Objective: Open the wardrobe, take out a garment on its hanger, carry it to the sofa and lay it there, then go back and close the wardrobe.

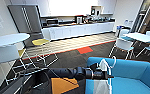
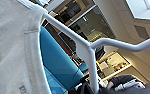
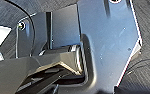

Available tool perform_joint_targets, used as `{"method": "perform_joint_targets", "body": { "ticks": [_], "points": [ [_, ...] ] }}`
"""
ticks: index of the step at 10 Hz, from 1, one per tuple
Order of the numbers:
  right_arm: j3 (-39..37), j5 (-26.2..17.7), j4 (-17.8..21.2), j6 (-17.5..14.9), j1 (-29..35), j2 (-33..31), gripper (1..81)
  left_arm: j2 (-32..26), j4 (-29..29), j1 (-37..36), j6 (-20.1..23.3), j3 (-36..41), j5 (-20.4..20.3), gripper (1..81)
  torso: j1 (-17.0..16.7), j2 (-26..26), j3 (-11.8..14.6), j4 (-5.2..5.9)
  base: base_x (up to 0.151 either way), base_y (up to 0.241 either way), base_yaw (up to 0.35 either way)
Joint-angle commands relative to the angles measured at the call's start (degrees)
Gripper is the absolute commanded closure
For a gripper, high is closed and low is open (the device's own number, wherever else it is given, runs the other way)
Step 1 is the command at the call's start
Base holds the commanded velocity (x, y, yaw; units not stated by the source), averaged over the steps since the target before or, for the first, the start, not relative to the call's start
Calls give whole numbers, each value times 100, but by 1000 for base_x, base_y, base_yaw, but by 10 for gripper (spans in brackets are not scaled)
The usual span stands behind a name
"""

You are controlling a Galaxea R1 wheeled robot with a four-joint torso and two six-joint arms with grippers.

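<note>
Seen in the head view at 6 o'clock: left gripper (image 1: 101, 74), at the end of a dark arm stretched in from 9 o'clock, clamped on the thin white hanger with curved hook top (image 1: 113, 60). Hung from it, the thin white short-sleeved shirt (image 1: 102, 86), draped down over the near left end of the large bright blue upholstered sofa (image 1: 131, 72). Could not tell whether the hem touched the cushion.

Judged as the laying-down step, not yet finished. Risks from here:
- Could slide off the near edge onto the floor if let go here, with the shirt at the very end of the sofa and not over the middle of the seat.
- Could slip off one arm of the hanger (image 2: 88, 50) if tilted, being light fabric; seen close in the left wrist view, shirt (image 2: 13, 50) on one side, blue sofa back (image 2: 56, 62) just beyond.
- Could snag the hook on the backrest if lowered too near it.

Around, from 9 o'clock across to 3 o'clock: round white table (image 1: 8, 40); white stool with yellow seat (image 1: 41, 41); orange floor patch (image 1: 63, 85) beside the sofa's end; red floor patch (image 1: 84, 50); long white kitchen counter (image 1: 78, 30) at 12 o'clock; white chairs with teal seats (image 1: 124, 42) around a white table (image 1: 141, 37) at 2 o'clock. All well apart from the sofa seat; nothing noted lying on the cushions in the shirt's way.
</note>
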Motion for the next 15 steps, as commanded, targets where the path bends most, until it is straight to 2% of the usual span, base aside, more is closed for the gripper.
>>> {"method": "perform_joint_targets", "body": {
  "ticks": [1,9,15],
  "points": [
    [51,-326,-2,-4,103,44,10,64,162,-945,41,296,-239,811,0,0,0,0,0,0,-262],
    [51,-335,-19,-4,112,52,10,47,162,-945,41,331,-168,811,0,0,0,0,0,0,-245],
    [51,-335,-28,-13,129,61,10,-41,222,-920,50,498,-203,811,0,0,0,0,12,0,-63]
  ]
}}
